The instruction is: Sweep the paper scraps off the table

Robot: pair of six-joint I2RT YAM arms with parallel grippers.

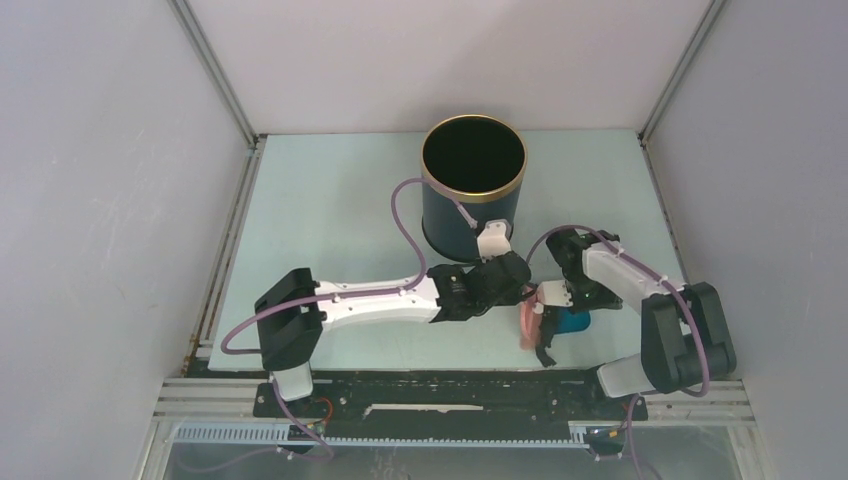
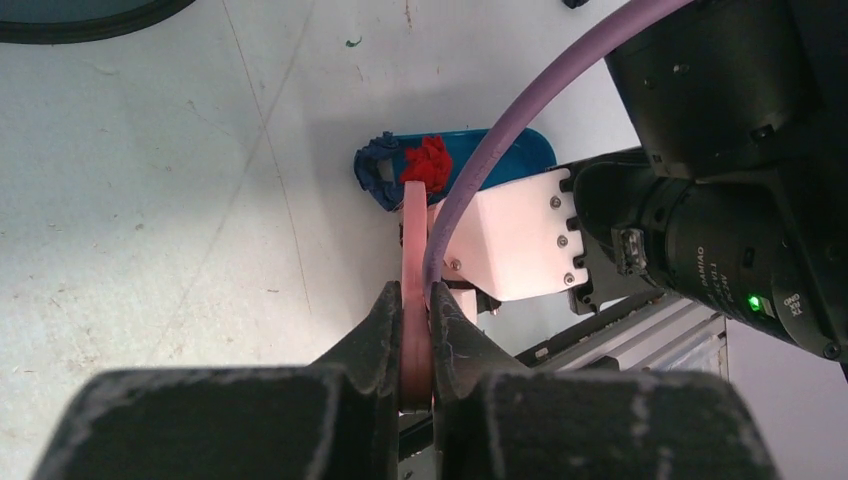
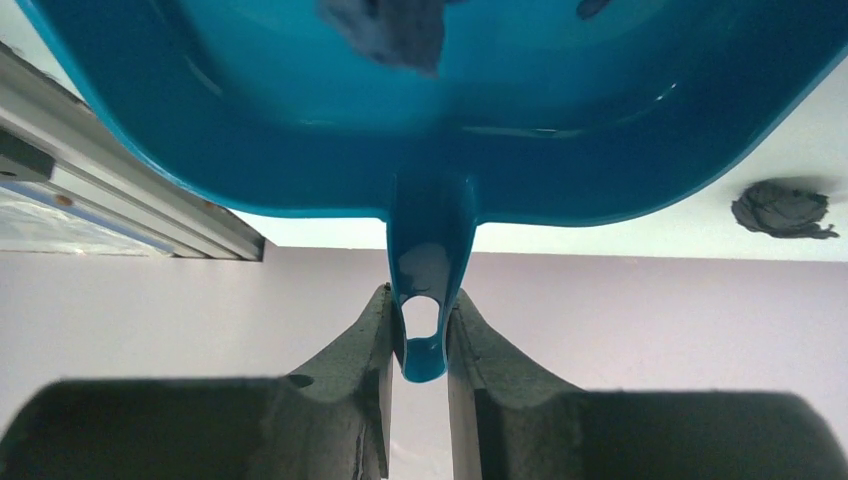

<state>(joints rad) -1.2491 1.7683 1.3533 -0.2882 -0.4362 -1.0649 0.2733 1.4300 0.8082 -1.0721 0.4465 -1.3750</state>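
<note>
Clamps the pink brush [image 2: 412, 250] in the left fingers [image 2: 375, 330]; pinches the blue dustpan [image 3: 250, 130] by its handle in the right fingers [image 3: 365, 340]. Shows a red paper scrap [image 2: 430, 162] at the pan's lip, a dark paper scrap [image 3: 785, 208] loose on the surface [image 2: 150, 200]. Risks flicking scraps past the pan, or tipping it and spilling. Hides the bristles; cannot count other scraps.
</note>
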